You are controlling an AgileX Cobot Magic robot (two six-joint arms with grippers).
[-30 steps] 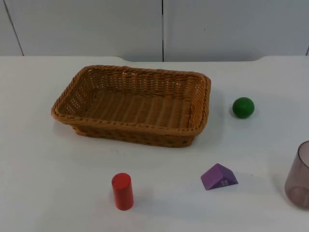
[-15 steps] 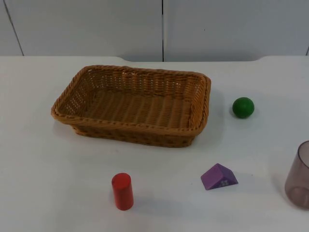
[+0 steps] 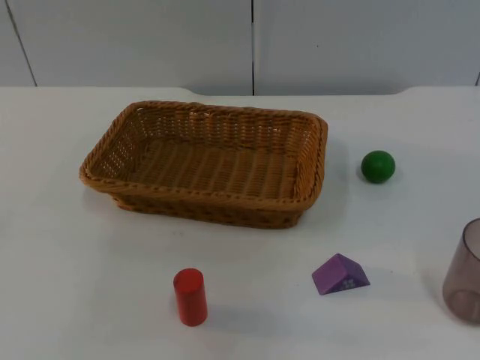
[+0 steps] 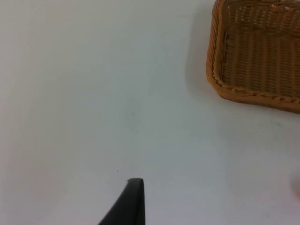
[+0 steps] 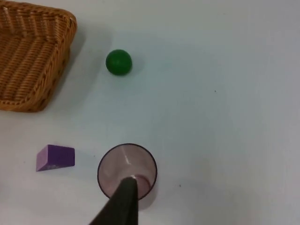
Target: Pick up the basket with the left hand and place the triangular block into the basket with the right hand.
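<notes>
An empty brown woven basket [image 3: 206,161] sits on the middle of the white table. The purple triangular block [image 3: 340,274] lies on the table in front of the basket's right end, apart from it. My left gripper [image 4: 132,199] moves over bare table beside the basket [image 4: 255,56], not touching it. My right gripper [image 5: 124,197] hangs above a translucent cup, some way from the triangular block [image 5: 55,157] and the basket's corner [image 5: 33,56], and it is also moving.
A green ball [image 3: 377,166] lies right of the basket. A red cylinder [image 3: 190,296] stands near the front edge. A translucent purple cup [image 3: 466,271] stands at the right edge, right of the block. The grey partition wall [image 3: 255,45] closes the back.
</notes>
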